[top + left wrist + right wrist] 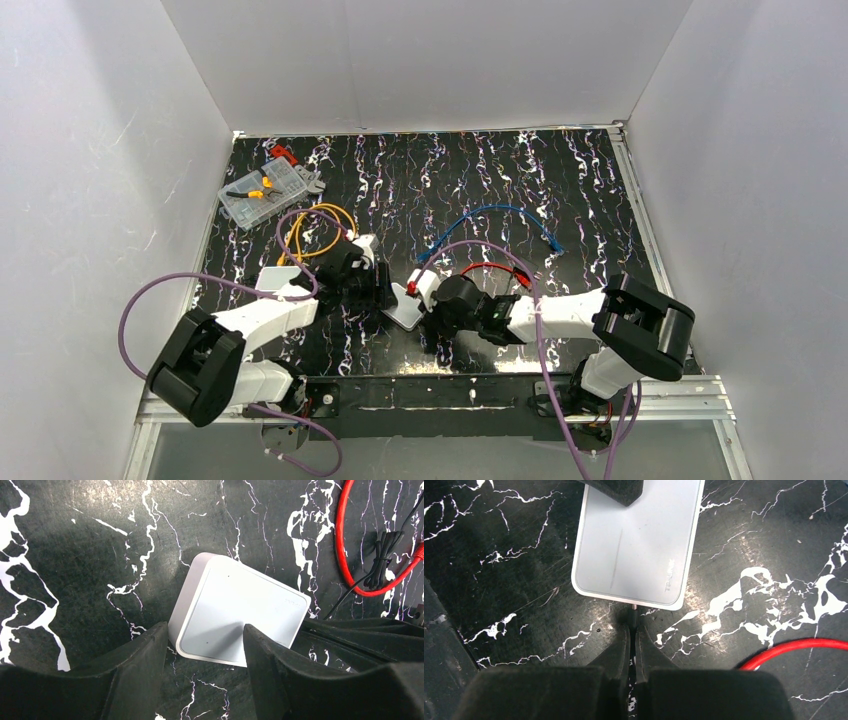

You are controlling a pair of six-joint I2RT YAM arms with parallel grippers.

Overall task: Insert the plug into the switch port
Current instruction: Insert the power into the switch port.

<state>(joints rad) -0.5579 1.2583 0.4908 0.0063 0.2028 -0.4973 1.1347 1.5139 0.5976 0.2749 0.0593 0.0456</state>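
The switch (636,545) lies flat on the black marbled table (600,200), in the lower middle of the top view, between the two arms. In the right wrist view its long axis runs up the frame, leaning slightly right toward the top. One short edge faces down toward the camera. The lettering near its lower right corner runs along the same axis.

The right gripper (632,630) has its jaws pressed together on the plug (634,611), a thin dark piece with a small metal tip. The plug points straight up the frame, in line with the switch's length. Its tip meets the middle of the near short edge. The switch port is hidden on that edge, so we cannot tell whether the tip has entered it.

The left gripper (205,630) stands partway open at the far end of the switch. One of its fingers (145,670) sits just beside a corner. The other finger (272,665) reaches over the top face. We cannot tell whether either finger presses on the switch.

A red cable (345,555) loops at the upper right of the left wrist view, around a tied bundle of black cable (382,555).
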